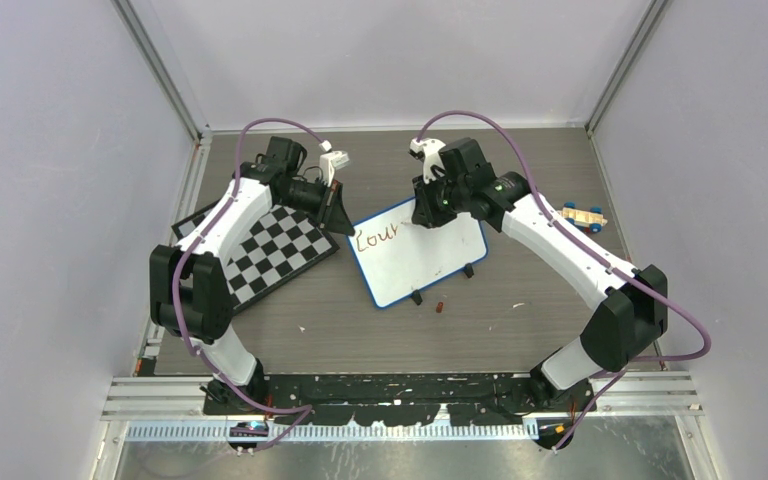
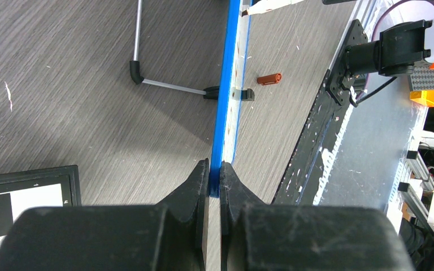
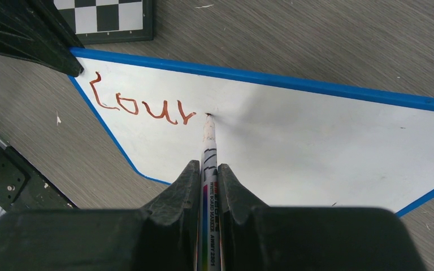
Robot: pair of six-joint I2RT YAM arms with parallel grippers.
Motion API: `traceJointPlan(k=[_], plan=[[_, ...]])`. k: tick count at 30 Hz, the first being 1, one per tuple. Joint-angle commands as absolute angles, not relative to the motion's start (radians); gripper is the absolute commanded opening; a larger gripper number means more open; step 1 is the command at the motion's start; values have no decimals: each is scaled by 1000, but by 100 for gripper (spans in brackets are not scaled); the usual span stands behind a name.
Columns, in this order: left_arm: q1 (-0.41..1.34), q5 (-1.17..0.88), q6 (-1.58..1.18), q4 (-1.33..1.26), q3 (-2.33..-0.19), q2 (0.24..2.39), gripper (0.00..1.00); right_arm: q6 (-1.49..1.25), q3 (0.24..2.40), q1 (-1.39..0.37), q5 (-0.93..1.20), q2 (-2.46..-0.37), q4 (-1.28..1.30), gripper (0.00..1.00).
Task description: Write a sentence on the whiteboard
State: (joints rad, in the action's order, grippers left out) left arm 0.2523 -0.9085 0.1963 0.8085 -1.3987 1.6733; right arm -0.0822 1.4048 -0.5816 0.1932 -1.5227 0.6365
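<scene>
top view: a grey wood-grain table (image 1: 380, 340) is seen, closed in by pale lilac walls. counted: one whiteboard (image 1: 425, 255), one chessboard (image 1: 270, 250), one wooden toy car (image 1: 583, 216), one small red-brown cap (image 1: 441, 306), two arms. the whiteboard is set mid-table, turned at an angle, just right of the chessboard. the sentence (image 1: 375, 238) is found near its upper left corner; only "cour" is written. the left gripper (image 1: 340, 215) is placed at the board's left corner, the right gripper (image 1: 427, 215) at its top edge.

left wrist view: the blue frame edge is pinched between the left fingers (image 2: 200, 180), which are almost pressed together. one black clip foot (image 2: 243, 94) and one thin metal stand leg (image 2: 164, 84) are seen at the board; the cap is seen near it on the table.

right wrist view: one marker (image 3: 209, 152) is clamped between the right fingers (image 3: 183, 183), kept narrowly apart by its barrel. its tip is touched to the white surface just right of the last letter. the chessboard's corner is seen beyond the board's far edge.
</scene>
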Motion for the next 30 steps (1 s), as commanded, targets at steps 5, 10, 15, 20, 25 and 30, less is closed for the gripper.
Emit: traceJointPlan(k=[5,10,15,20,25,30], plan=[[262,-905,211,842,-1412,1660,0,-78,1417,-597,207,-1516,581,0],[262,-904,210,842,-1411,1662,0,-75,1391,-598,214,-1507,577,0],[262,-904,210,845,-1416,1664,0,-70,1369,-599,212,-1504,580,0],[262,-902,212,845,-1413,1664,0,-58,1350,-598,202,-1496,583,0],[262,-904,210,845,-1416,1666,0,-41,1360,-596,177,-1486,594,0],[263,-904,211,847,-1417,1664,0,-27,1400,-576,160,-1490,607,0]])
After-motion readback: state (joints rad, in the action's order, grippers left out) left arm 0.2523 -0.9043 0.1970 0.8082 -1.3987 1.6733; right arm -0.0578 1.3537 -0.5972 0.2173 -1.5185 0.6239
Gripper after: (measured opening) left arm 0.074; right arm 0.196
